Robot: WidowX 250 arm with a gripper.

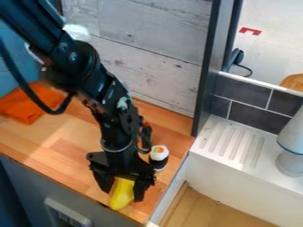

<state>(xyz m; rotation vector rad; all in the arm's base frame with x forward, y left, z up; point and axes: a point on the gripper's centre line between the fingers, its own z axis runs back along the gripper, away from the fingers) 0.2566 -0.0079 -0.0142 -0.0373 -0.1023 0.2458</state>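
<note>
At the lower middle of the camera view, my gripper points down near the counter's front edge. A yellow, rounded, elongated object fills the space between its two fingers, which are shut on it from the left and right. The object's lower end sticks out toward the front edge, while its upper end is hidden under the gripper. Just right of the gripper stands a toy sushi roll with a white top, an orange-green centre and a dark wrap.
An orange cloth lies at the left on the wooden counter. A white sink with a ridged drainboard is at the right, with a white and grey object on it. A dark upright post rises behind the counter's right end.
</note>
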